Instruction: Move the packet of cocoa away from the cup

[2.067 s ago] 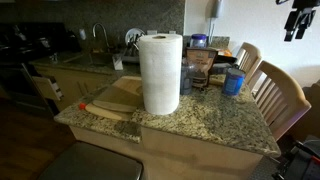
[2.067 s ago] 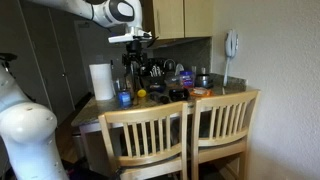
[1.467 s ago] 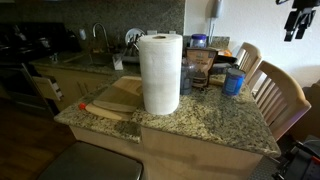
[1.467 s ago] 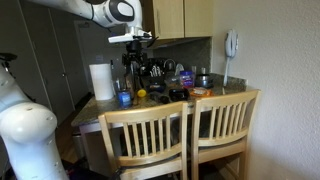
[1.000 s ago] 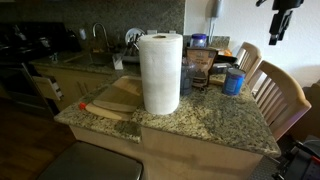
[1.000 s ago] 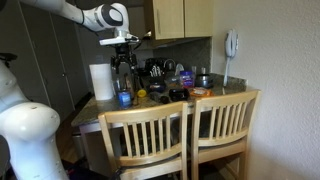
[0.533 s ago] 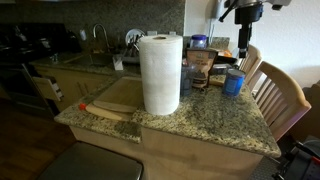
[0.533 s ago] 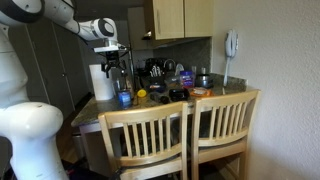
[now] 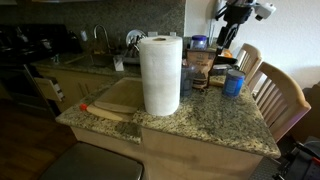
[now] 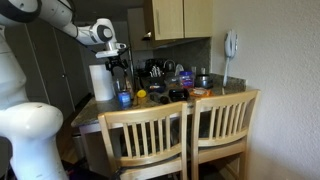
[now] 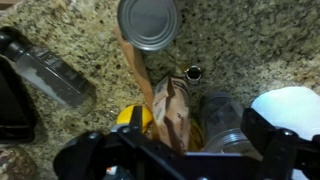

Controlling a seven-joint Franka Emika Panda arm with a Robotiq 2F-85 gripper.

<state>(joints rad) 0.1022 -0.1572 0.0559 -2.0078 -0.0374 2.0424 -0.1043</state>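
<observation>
The cocoa packet [image 9: 200, 68], a dark brown pouch with a paler label, stands on the granite counter just behind the white paper-towel roll. The blue cup [image 9: 234, 82] stands close beside it, nearer the chairs, and also shows in an exterior view [image 10: 124, 97]. My gripper [image 9: 228, 38] hangs in the air above the packet and the cup, touching neither, as an exterior view [image 10: 118, 68] also shows. In the wrist view the gripper [image 11: 178, 148] is open and empty, with the packet's folded top [image 11: 170, 108] between its fingers and below them. A round grey top [image 11: 148, 20] lies beyond; I cannot tell whether it is the cup.
The tall paper-towel roll [image 9: 160, 75] stands next to the packet. A clear jar [image 11: 222, 115], a yellow item [image 11: 135, 118] and a dark bottle [image 11: 45, 65] crowd round the packet. Two wooden chairs [image 9: 275, 95] stand at the counter's edge. A sink [image 9: 105, 58] is behind.
The arm has swung from the far upper corner across and down, and the gripper now hangs over the packet and the cup. The objects on the counter have not moved.
</observation>
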